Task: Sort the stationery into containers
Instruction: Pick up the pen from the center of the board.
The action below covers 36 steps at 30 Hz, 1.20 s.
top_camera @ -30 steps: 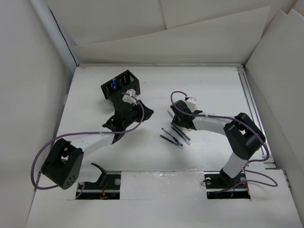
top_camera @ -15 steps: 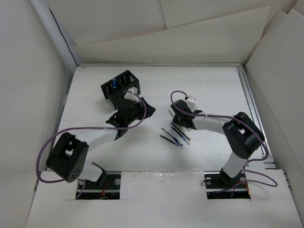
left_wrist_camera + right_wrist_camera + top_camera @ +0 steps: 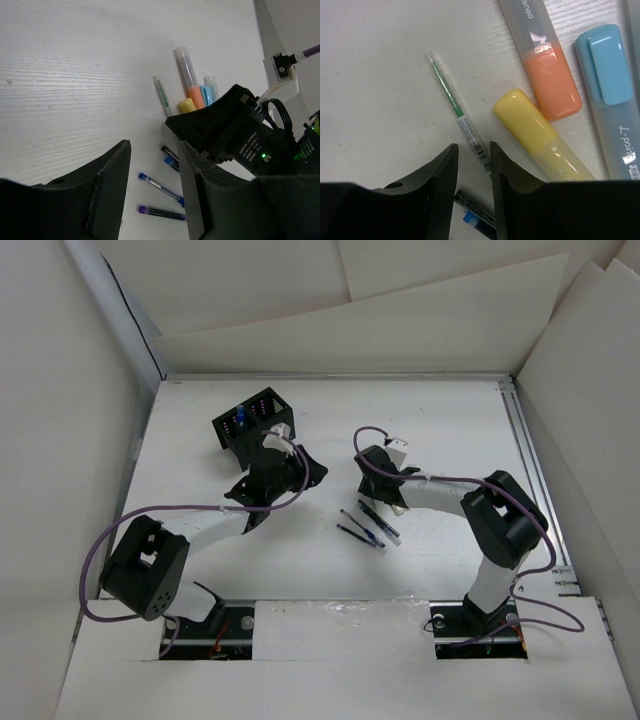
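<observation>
1. The black mesh organizer point(image 3: 250, 426) stands upper left of centre in the top view.
2. The left gripper point(image 3: 312, 472) is just right of it, jaws apart and empty.
3. The right gripper point(image 3: 472, 150) has its jaws slightly apart over a thin green pen point(image 3: 451, 100). The pen runs from upper left down into the gap.
4. The yellow highlighter point(image 3: 532, 130) points upper left.
5. The orange highlighter point(image 3: 545, 65) and light blue highlighter point(image 3: 610, 85) lie nearly vertical at the upper right.
</observation>
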Each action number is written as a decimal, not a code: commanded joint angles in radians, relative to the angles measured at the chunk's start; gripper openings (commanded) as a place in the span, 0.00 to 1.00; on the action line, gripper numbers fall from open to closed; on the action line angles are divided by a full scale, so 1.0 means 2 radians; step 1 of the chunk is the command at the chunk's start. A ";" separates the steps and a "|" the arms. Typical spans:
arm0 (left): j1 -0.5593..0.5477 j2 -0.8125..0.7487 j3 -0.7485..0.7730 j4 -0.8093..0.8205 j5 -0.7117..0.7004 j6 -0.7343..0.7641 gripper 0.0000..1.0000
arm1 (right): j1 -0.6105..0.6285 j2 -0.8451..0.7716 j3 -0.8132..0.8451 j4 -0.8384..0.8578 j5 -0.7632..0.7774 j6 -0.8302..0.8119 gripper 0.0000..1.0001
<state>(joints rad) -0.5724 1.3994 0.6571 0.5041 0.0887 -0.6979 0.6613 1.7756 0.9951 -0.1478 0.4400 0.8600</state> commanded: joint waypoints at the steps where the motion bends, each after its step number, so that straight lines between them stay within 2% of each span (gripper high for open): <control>1: 0.000 0.007 0.017 0.020 -0.003 -0.003 0.40 | -0.002 0.009 0.007 -0.009 0.007 -0.006 0.37; 2: 0.000 0.007 0.017 0.020 -0.003 -0.003 0.40 | -0.002 0.009 0.007 -0.009 0.007 -0.006 0.26; 5: 0.000 0.013 0.022 0.020 0.002 -0.003 0.38 | -0.002 0.009 0.007 -0.009 0.012 -0.006 0.13; 12: 0.000 0.003 0.031 0.016 -0.003 -0.003 0.38 | -0.002 -0.001 0.007 -0.009 0.027 -0.017 0.03; 20: 0.000 0.044 0.056 0.020 0.022 0.002 0.38 | -0.002 -0.037 -0.002 0.006 0.032 -0.044 0.00; 23: 0.000 0.044 0.061 0.020 0.039 0.002 0.44 | 0.008 -0.070 -0.018 0.029 0.020 -0.055 0.00; 29: 0.000 0.031 0.071 0.000 0.062 0.007 0.46 | 0.023 -0.149 -0.052 0.058 -0.034 -0.082 0.00; 30: 0.000 0.027 0.067 0.005 0.069 0.007 0.49 | 0.023 -0.159 -0.057 0.062 -0.042 -0.089 0.00; 36: 0.000 0.027 0.077 -0.014 0.104 0.013 0.50 | 0.028 -0.210 -0.086 0.102 -0.131 -0.109 0.00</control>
<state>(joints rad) -0.5724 1.4952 0.7689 0.4732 0.2432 -0.6910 0.7044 1.3952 0.8486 -0.0368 0.2874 0.6865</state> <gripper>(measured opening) 0.502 0.144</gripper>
